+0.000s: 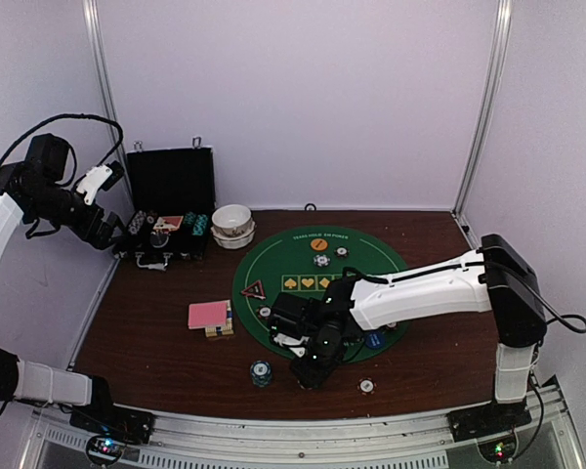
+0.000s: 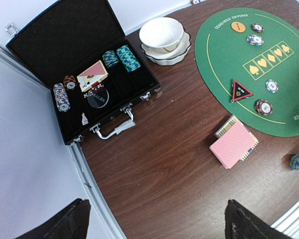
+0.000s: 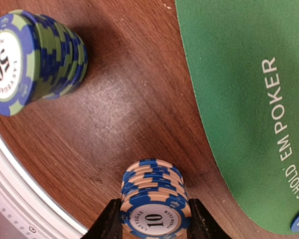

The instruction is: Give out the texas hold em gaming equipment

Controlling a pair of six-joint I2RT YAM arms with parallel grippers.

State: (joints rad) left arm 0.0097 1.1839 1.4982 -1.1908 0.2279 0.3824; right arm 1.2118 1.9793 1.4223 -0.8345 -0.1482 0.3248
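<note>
1. The right claw [image 3: 153, 216] is partly shut around the 10 stack [image 3: 154, 194]. One finger touches each side of it.
2. The 10 stack stands on the brown table [image 3: 129, 109], just beside the edge of the green mat [image 3: 239, 74].
3. The 50 stack [image 3: 35, 57] stands on the table too, apart from this claw.
4. The left claw [image 2: 155, 209] is wide open and holds nothing. It hangs high over the table, near the case [image 2: 65, 45].
5. The pink cards [image 2: 233, 144] lie beside the mat, well apart from both claws.
</note>
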